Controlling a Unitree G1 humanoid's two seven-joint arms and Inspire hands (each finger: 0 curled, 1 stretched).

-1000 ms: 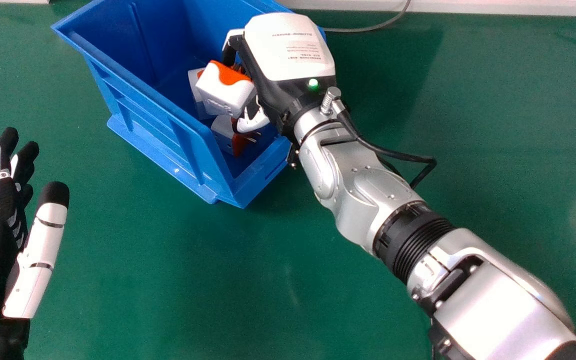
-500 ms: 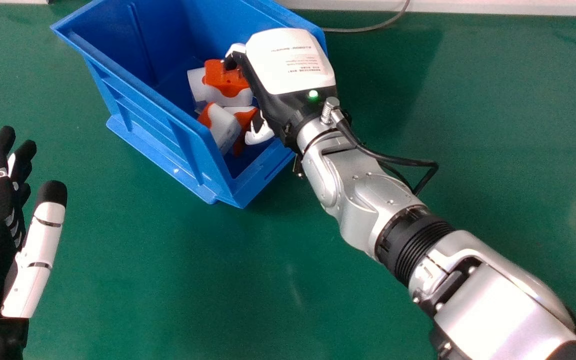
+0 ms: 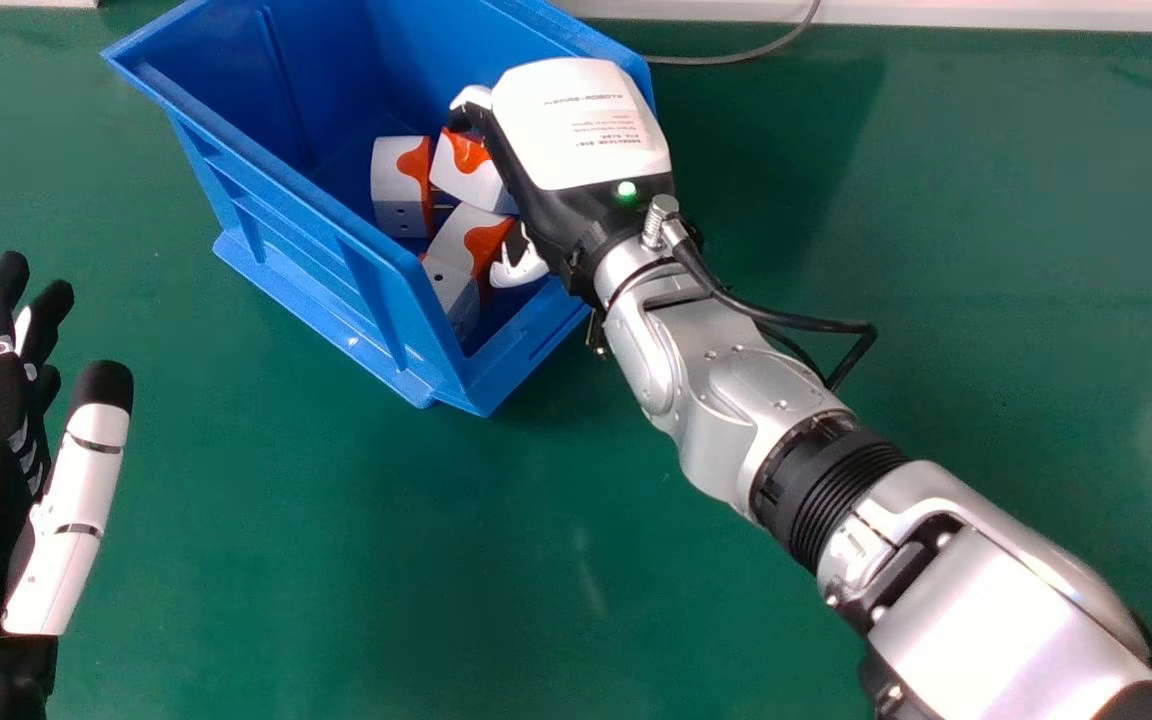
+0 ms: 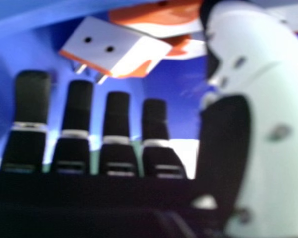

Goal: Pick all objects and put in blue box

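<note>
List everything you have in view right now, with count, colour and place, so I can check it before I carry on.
Blue box: one, blue, on the table beyond the robot.
Plug adapters: at least four, white and orange, inside the box; the right hand may hide more.
Table: one, green, under the box.
Grey cable: one, at the table's far edge.
Strip: white, along the far edge.
Left robot hand: one, black and white, at the left of the head view.
Right robot hand: one, black and white, over the box's right side.
Right forearm: one, silver, reaching in from the lower right.
Wrist cable: black, beside the right wrist.
</note>
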